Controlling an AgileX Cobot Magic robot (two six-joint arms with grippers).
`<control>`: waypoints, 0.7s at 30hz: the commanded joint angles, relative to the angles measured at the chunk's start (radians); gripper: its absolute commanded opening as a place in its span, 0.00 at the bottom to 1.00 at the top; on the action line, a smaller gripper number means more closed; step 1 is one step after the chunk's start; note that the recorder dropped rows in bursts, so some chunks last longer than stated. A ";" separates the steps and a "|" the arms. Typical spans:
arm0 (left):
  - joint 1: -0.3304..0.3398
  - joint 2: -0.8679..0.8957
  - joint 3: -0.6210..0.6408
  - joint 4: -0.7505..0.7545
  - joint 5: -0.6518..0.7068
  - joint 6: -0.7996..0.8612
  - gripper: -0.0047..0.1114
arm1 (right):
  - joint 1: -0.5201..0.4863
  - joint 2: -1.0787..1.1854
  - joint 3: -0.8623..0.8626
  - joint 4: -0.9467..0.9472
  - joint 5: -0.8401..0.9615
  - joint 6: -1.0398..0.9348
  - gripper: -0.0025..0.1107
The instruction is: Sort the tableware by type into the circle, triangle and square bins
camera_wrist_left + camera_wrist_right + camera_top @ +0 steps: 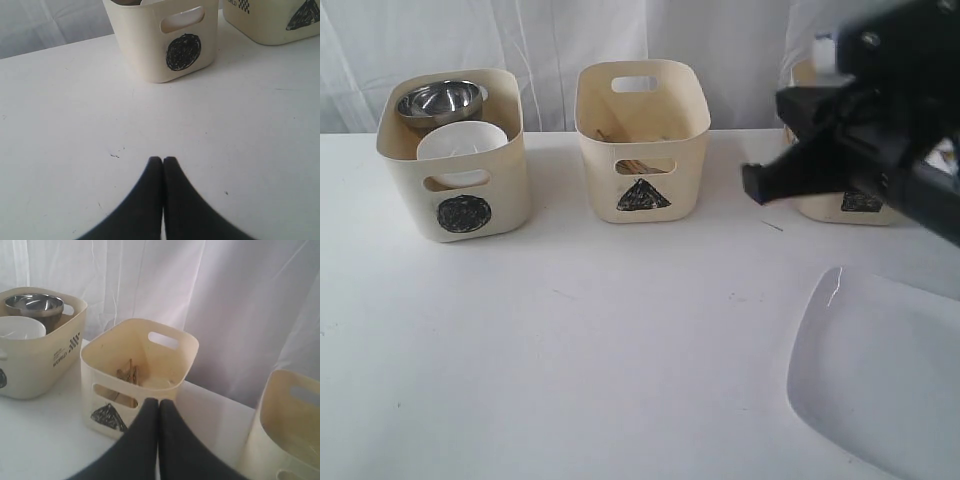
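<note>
Left gripper (pixel 163 159) seen pressed together, empty, held well above table (pixel 620 350); right gripper (pixel 159 401) likewise pinched together, empty, held near triangle bin (pixel 690 150); plate (pixel 880 370) seen lying on table.

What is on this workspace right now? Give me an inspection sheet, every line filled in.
Surface: white table, a few small dark specks.
Job's things: circle bin holds the steel bowl and the small white bowl. The triangle bin holds wooden chopsticks. The square bin is mostly hidden behind the right arm. The large white plate lies on the table.
Clutter: nothing seen.
Grippers: left gripper has its fingers shut and empty over bare table. The right gripper has its fingers shut and empty, raised near the triangle bin.
Cables: nothing seen.
Surroundings: white curtain behind the table.
</note>
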 commanded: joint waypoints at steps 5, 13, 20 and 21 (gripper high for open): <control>0.002 -0.005 0.003 -0.002 0.004 -0.001 0.04 | -0.007 -0.383 0.288 0.037 0.072 0.000 0.02; 0.002 -0.005 0.003 -0.002 0.004 -0.001 0.04 | -0.007 -0.656 0.337 0.098 0.129 0.000 0.02; 0.002 -0.005 0.003 -0.002 0.004 -0.001 0.04 | -0.007 -0.763 0.337 0.098 0.202 0.000 0.02; 0.002 -0.005 0.003 -0.002 0.004 -0.001 0.04 | -0.007 -0.771 0.337 0.098 0.202 0.000 0.02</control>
